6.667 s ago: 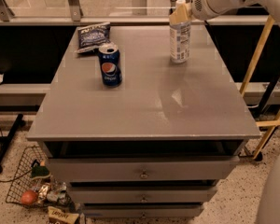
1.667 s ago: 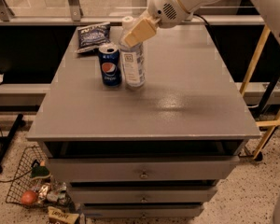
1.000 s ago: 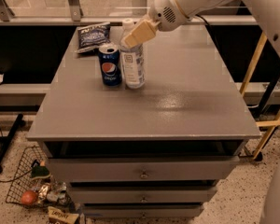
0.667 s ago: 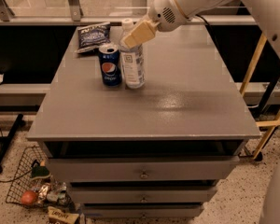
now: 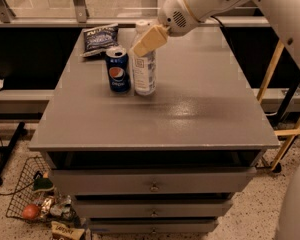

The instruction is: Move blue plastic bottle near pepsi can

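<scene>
The blue plastic bottle (image 5: 144, 74), clear with a white cap and a pale label, stands upright on the grey table (image 5: 190, 109). It is just right of the pepsi can (image 5: 118, 71), and the two almost touch. My gripper (image 5: 144, 43) comes in from the upper right and sits at the bottle's upper part, just below the cap. Its beige tip lies across the front of the bottle and hides part of the neck.
A dark blue snack bag (image 5: 99, 38) lies behind the can at the table's far left. Drawers (image 5: 155, 186) sit under the tabletop. A wire basket (image 5: 32, 194) with litter is on the floor at the left. A yellow stand (image 5: 277, 84) is at the right.
The bottle was carried from the table's far right to a spot beside the can. Over the last second, bottle and gripper have barely moved.
</scene>
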